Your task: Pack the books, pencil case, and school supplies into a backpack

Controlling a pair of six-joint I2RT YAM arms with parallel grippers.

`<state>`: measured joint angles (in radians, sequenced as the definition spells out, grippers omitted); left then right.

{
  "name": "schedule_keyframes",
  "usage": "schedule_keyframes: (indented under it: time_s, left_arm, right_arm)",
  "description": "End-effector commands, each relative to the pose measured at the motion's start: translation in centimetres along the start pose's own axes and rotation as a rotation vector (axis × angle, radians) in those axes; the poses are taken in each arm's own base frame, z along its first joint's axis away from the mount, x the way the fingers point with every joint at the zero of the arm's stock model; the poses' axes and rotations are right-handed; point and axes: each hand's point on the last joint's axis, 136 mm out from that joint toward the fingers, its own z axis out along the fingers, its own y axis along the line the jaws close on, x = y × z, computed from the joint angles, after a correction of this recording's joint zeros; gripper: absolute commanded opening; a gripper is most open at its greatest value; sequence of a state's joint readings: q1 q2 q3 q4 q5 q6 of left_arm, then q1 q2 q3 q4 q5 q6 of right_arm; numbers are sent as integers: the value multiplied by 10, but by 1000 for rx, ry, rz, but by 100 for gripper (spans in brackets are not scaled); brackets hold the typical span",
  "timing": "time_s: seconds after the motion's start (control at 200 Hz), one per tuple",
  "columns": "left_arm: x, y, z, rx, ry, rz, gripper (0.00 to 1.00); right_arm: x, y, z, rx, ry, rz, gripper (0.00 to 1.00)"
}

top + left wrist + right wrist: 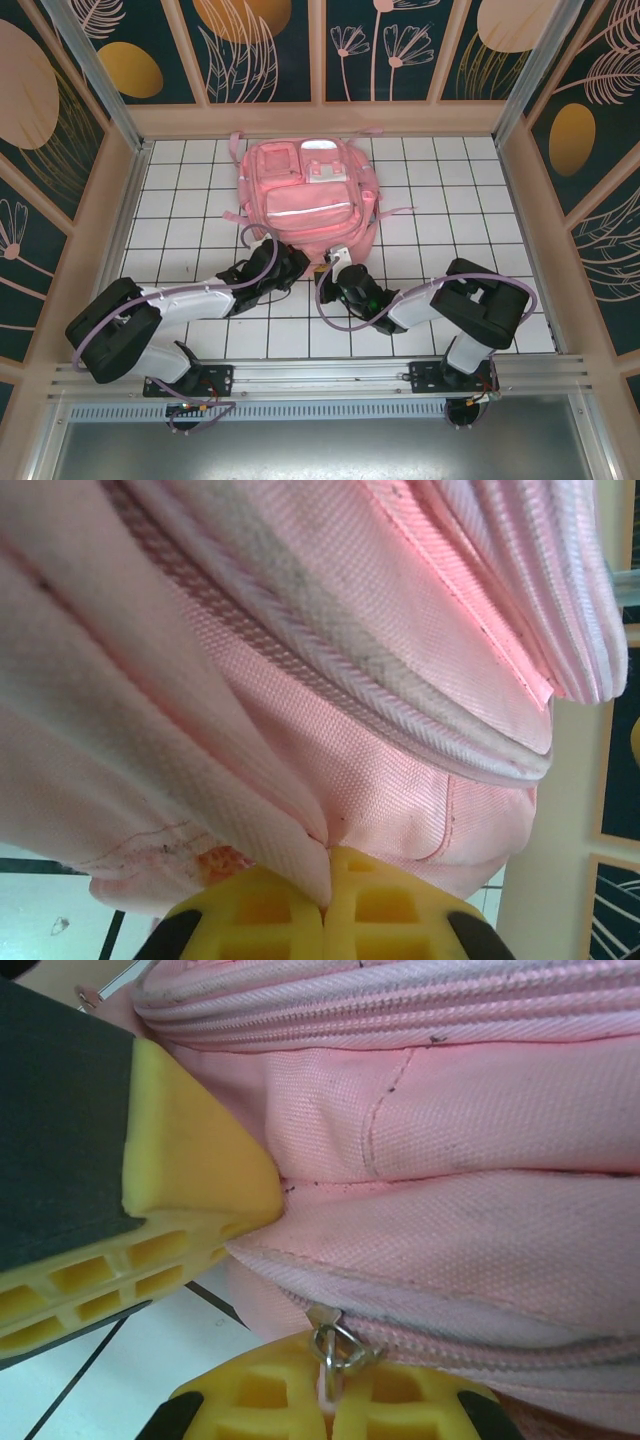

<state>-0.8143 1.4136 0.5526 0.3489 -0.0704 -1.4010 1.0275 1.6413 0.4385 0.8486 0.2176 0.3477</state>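
The backpack (305, 195) lies flat on the table (470, 190), in the upper middle of the top view, with its near edge at both arms. It is soft, limp cloth and it looks light, so I judge it will fold and sag when pulled rather than move as one piece. The left jaws are fully closed and pinch a fold of fabric (300, 820) at the bottom centre of the left wrist view. The right jaws are closed on the metal zipper pull (335, 1345). The pull seems small and slippery; the fold gives the firmer hold.
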Motion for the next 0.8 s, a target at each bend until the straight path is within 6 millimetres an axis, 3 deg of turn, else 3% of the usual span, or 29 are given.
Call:
schedule_keyframes:
  time_s: [0.0, 0.155, 0.4, 0.561, 0.696, 0.791]
  left_arm:
    - [-22, 6, -14, -43, -120, 21, 0]
    - [-53, 28, -46, -163, -207, 103, 0]
    - [-98, 55, -89, -187, -318, 78, 0]
    - [-101, 64, -90, -213, -316, 88, 0]
    - [-92, 72, -78, -195, -270, 71, 0]
    - [-95, 83, -79, -239, -293, 82, 0]
  right_arm:
    - [-17, 0, -1, 12, -49, -24, 0]
    - [-21, -30, -10, 74, -53, -12, 0]
    - [-20, -75, -18, 174, -44, 20, 0]
    - [-24, -96, -25, 211, -49, 48, 0]
    - [-29, -90, -29, 178, -36, 45, 0]
    - [-27, -97, -32, 219, -15, 46, 0]
